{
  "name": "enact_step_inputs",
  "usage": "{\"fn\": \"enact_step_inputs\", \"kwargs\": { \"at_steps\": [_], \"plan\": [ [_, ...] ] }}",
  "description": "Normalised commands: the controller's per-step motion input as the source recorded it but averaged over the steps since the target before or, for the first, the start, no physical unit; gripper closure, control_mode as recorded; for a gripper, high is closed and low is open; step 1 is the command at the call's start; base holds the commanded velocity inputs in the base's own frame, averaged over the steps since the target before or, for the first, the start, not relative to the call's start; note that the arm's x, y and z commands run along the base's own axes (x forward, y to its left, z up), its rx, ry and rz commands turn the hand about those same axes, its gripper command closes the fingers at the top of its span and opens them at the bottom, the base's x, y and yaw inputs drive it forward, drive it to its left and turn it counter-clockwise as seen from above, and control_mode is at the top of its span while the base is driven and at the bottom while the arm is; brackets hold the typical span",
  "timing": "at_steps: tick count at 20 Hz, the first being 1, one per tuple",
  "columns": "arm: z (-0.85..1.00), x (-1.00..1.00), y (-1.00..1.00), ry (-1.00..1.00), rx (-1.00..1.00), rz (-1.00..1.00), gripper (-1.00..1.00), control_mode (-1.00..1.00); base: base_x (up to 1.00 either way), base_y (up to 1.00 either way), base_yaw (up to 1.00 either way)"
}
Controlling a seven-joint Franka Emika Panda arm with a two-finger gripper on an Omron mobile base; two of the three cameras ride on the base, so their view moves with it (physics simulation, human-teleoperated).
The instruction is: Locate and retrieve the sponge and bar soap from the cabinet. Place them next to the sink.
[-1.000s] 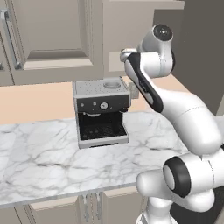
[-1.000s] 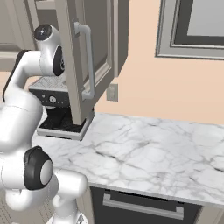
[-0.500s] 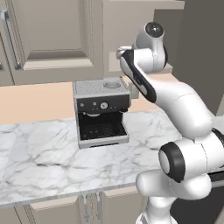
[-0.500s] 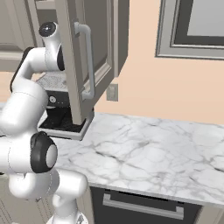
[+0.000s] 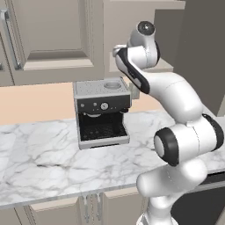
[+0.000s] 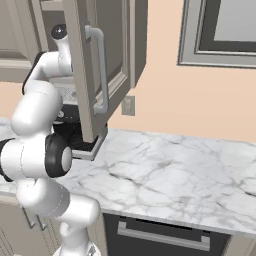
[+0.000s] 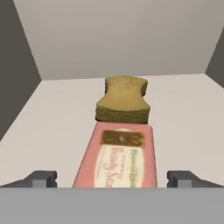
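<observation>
left base view: arm reaching up into the cabinet (image 5: 52, 39) above the coffee machine (image 5: 102, 113). right base view: cabinet door (image 6: 95, 70) ajar. hand view: gripper (image 7: 112, 179) spread wide astride the bar soap (image 7: 118, 160); the sponge (image 7: 123, 100) touches its far end, both on the cabinet shelf (image 7: 52, 127).

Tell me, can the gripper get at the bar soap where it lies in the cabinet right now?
Probably yes. In the hand view the bar soap lies on the cabinet shelf directly ahead of the open gripper, between its fingertips, with nothing in front of it. The sponge sits behind it, out of the way.
</observation>
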Motion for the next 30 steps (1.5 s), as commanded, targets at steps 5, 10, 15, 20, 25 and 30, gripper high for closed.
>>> {"fn": "enact_step_inputs", "kwargs": {
  "at_steps": [5, 10, 15, 20, 25, 30],
  "plan": [
    [-0.04, 0.44, 0.00, 0.04, -0.03, 0.00, -1.00, -1.00, 0.00, 0.00, 0.00],
    [-0.30, 0.05, 0.00, 0.07, -0.01, -0.07, -1.00, -1.00, 0.00, 0.00, 0.00],
    [-0.19, 0.00, 0.00, 0.01, 0.00, -0.05, -1.00, -1.00, 0.00, 0.00, 0.00],
    [-0.20, -0.01, 0.11, 0.00, 0.05, -0.02, 1.00, -1.00, 0.00, 0.00, 0.00],
    [0.00, -0.01, 0.06, 0.00, 0.02, 0.00, 1.00, -1.00, 0.00, 0.00, 0.00],
    [0.22, -0.24, -0.12, -0.02, 0.00, 0.00, 1.00, -1.00, 0.00, 0.00, 0.00]
  ]
}}
